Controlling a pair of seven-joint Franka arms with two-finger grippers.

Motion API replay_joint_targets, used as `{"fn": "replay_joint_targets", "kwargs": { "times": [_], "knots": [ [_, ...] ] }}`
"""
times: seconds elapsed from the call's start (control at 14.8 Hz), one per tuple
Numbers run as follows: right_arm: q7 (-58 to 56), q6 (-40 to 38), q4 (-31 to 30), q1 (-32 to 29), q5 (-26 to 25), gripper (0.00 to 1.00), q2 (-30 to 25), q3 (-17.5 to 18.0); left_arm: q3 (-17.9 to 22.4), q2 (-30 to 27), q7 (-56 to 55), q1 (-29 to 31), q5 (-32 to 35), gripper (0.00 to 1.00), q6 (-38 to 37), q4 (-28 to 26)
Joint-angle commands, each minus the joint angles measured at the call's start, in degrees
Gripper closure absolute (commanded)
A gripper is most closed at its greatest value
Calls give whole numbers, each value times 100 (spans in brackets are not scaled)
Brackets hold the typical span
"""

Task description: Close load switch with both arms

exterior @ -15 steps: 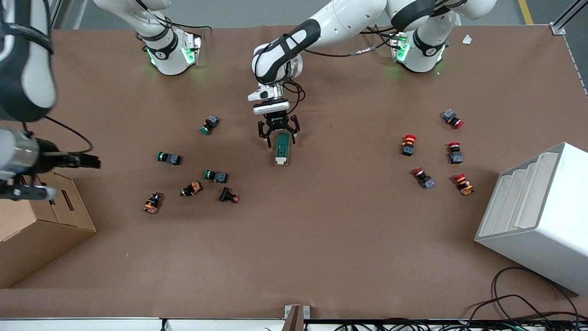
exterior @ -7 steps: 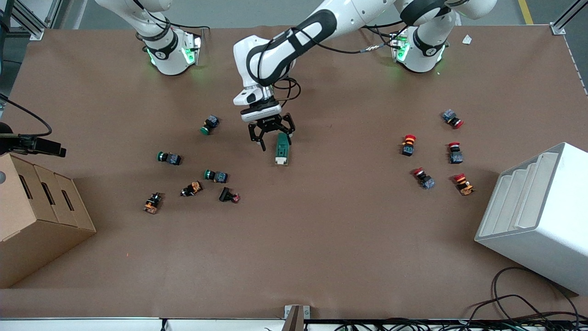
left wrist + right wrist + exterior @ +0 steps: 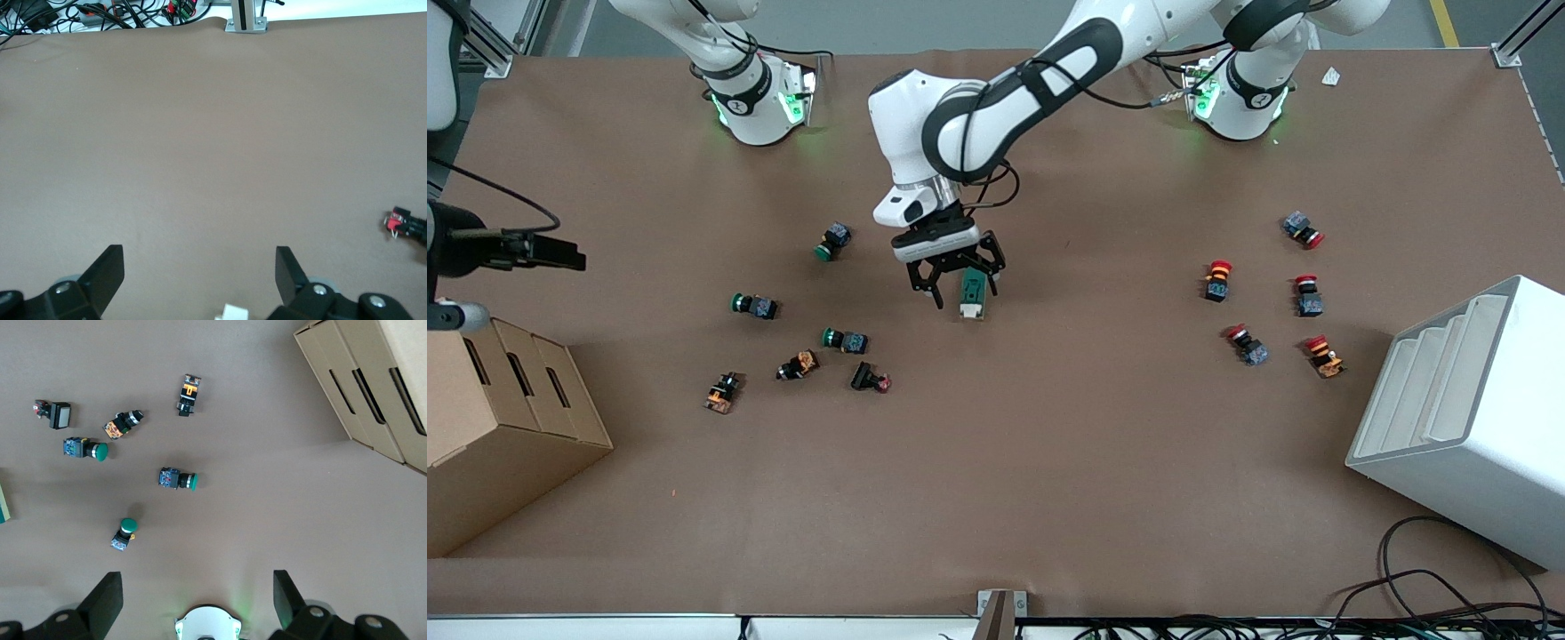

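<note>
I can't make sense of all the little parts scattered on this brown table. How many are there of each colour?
green-capped push-buttons: 3
red-capped push-buttons: 5
orange-and-black push-buttons: 2
black part with a red end: 1
dark-green load switch: 1
Total: 12

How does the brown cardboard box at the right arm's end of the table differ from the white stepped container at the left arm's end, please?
The brown cardboard box has dark slot-shaped cutouts along its top, while the white stepped container has open stepped compartments. The box is matte brown cardboard; the container looks smooth and white. The right gripper hangs high up beyond the box's back edge, whereas no gripper is over the container. Both sit at the table's ends, nearer the front camera than the push-buttons.
</note>
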Motion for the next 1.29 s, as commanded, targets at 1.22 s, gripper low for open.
{"fn": "replay_joint_targets", "kwargs": {
  "times": [1.22],
  "knots": [
    [5, 376, -1231, 341, 21, 0, -1763, -502, 506, -3358, 4548, 3342, -5283, 0, -1764, -154]
  ]
}}
